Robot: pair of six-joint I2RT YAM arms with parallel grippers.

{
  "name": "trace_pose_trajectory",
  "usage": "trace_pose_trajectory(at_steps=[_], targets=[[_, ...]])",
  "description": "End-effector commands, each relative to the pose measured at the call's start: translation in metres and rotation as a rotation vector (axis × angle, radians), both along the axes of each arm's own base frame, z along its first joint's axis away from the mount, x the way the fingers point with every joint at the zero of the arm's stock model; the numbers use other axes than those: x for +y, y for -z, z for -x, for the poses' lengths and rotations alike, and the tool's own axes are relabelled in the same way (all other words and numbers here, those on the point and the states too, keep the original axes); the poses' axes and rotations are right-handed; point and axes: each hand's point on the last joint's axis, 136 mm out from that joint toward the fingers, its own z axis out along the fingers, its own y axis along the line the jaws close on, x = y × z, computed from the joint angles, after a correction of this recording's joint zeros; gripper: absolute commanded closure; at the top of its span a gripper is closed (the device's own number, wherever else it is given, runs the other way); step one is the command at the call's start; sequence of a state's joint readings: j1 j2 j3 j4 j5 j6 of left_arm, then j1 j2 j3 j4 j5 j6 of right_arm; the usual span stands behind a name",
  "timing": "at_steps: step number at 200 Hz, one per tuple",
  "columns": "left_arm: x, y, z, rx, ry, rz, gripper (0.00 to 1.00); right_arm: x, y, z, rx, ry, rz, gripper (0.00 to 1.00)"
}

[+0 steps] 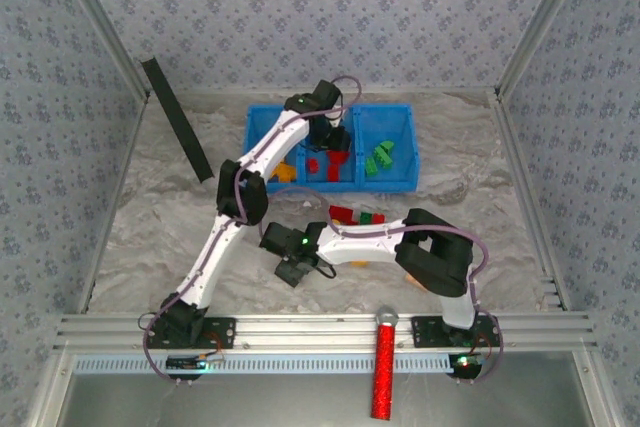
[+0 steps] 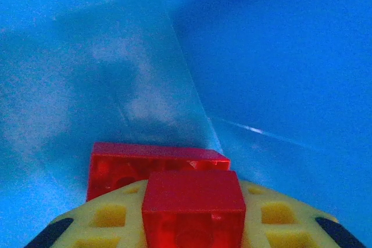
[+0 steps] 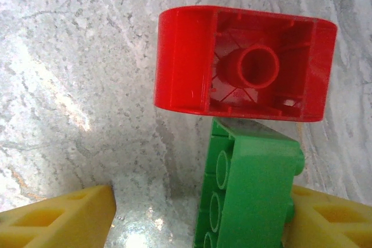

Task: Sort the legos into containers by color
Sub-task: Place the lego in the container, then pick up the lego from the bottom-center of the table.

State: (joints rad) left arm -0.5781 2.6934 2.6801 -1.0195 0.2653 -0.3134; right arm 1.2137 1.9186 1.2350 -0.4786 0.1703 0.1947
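Left claw (image 2: 193,225): clenched on a red brick (image 2: 193,201), with yellow fingers (image 2: 107,216) on either side of it. A second red piece (image 2: 154,164) sits just behind. You cannot tell whether it is joined to the held one. There is blue wall all round, so the claw is down inside the bin (image 1: 262,117); from above it hangs over the middle compartment.

Right claw (image 3: 195,225): released, low over the counter (image 3: 75,56). A green brick (image 3: 250,196) stands between the fingers, against the one on the view's right, with a clear gap to the other. A loose red brick (image 3: 244,62) lies just beyond it, hollow side to the camera, touching the green one or nearly so.

Bin contents from above:
- Left compartment: orange-yellow bricks (image 1: 285,172).
- Middle compartment: red bricks (image 1: 325,162).
- Right compartment: green bricks (image 1: 380,159).
- You can make out no mixed colours.

Still on the counter: two stray reds (image 1: 343,214) and a stray green (image 1: 373,217) lie just in front of the bin. You cannot tell whether these include the pair at the right claw. A small orange-yellow bit (image 1: 358,263) by the right forearm is too small to identify.

Judgement: the sort is partly done, since each compartment already holds one colour. What is left for you:
- Let go of the held red brick in the middle compartment.
- Close on the green brick and carry it to the right compartment.
- Fetch the loose red bricks.
- Check the orange-yellow bit.
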Motion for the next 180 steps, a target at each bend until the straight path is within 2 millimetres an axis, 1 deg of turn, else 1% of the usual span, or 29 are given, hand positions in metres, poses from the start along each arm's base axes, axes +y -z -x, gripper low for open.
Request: trace_pose_trajectory(at_steps=[1, 25, 40, 58, 73, 106, 128, 167, 180], targets=[[-0.004, -0.005, -0.003, -0.008, -0.019, 0.016, 0.69, -0.017, 0.015, 0.009, 0.019, -0.004, 0.07, 0.27], [-0.005, -0.001, 0.0, 0.004, -0.023, 0.011, 0.65, -0.016, 0.017, 0.01, 0.025, -0.007, 0.067, 0.27], [-0.007, -0.001, 0.002, 0.007, -0.022, 0.011, 0.57, -0.016, 0.017, 0.01, 0.03, -0.009, 0.063, 0.27], [-0.009, -0.008, 0.003, -0.005, -0.02, 0.013, 0.48, -0.016, 0.016, 0.01, 0.03, -0.011, 0.065, 0.27], [-0.009, -0.016, 0.003, -0.018, -0.018, 0.016, 0.45, -0.016, 0.014, 0.009, 0.027, -0.013, 0.06, 0.28], [-0.008, -0.044, 0.003, -0.062, -0.012, 0.03, 0.42, -0.016, 0.013, 0.008, 0.023, -0.014, 0.058, 0.3], [-0.004, -0.069, 0.003, -0.107, -0.009, 0.038, 0.4, -0.015, 0.012, 0.008, 0.019, -0.015, 0.055, 0.34], [0.001, -0.114, 0.009, -0.174, 0.006, 0.061, 0.37, -0.016, 0.014, 0.01, 0.023, -0.02, 0.064, 0.54], [0.003, -0.127, 0.011, -0.194, 0.01, 0.069, 0.37, -0.018, 0.015, 0.01, 0.025, -0.02, 0.073, 0.57]])
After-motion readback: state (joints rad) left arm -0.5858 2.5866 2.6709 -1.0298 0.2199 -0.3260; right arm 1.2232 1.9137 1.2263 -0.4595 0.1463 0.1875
